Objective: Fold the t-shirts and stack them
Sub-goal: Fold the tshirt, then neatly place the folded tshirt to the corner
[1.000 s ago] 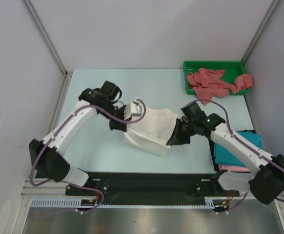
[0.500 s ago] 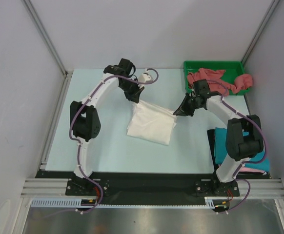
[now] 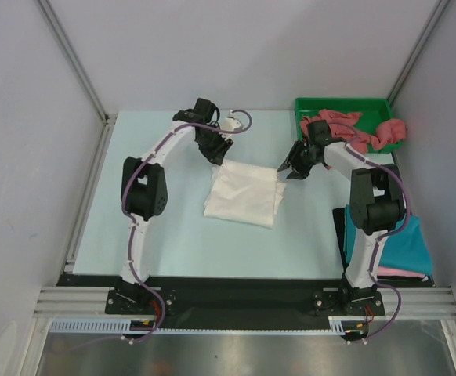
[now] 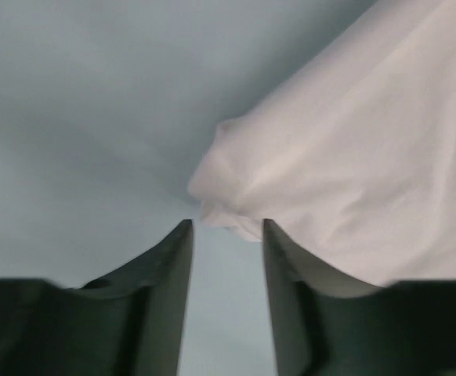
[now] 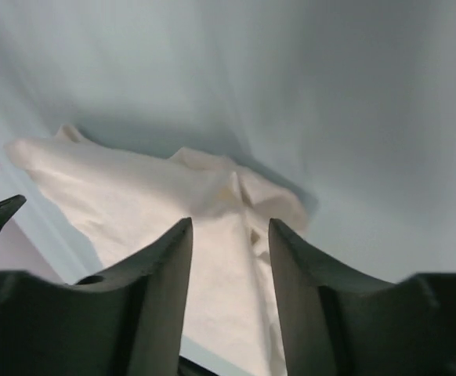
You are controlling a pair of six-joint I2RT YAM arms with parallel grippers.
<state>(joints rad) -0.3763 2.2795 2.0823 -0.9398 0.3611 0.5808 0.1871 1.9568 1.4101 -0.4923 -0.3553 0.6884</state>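
Observation:
A white t-shirt [image 3: 244,194] lies folded in a rough rectangle in the middle of the table. My left gripper [image 3: 222,157] hovers at its far left corner. In the left wrist view the left gripper [image 4: 226,227] is open, bare table shows between the fingers, and the shirt's corner [image 4: 330,157] lies just beyond them. My right gripper [image 3: 284,171] is at the far right corner. In the right wrist view the right gripper [image 5: 229,223] is open over the white cloth [image 5: 134,188] and grips nothing. Dusty red t-shirts [image 3: 345,129] fill the tray. A teal t-shirt [image 3: 404,243] lies on a pink one [image 3: 400,272] at the right.
The green tray [image 3: 342,103] stands at the far right corner, close behind the right gripper. Grey walls enclose the table on three sides. The right arm's upright links stand over the left edge of the teal shirt.
Both grippers carried the white shirt's edge toward the far side, folding it over, then opened and let go. The shirt now lies flat, and both arms stretch farther out.

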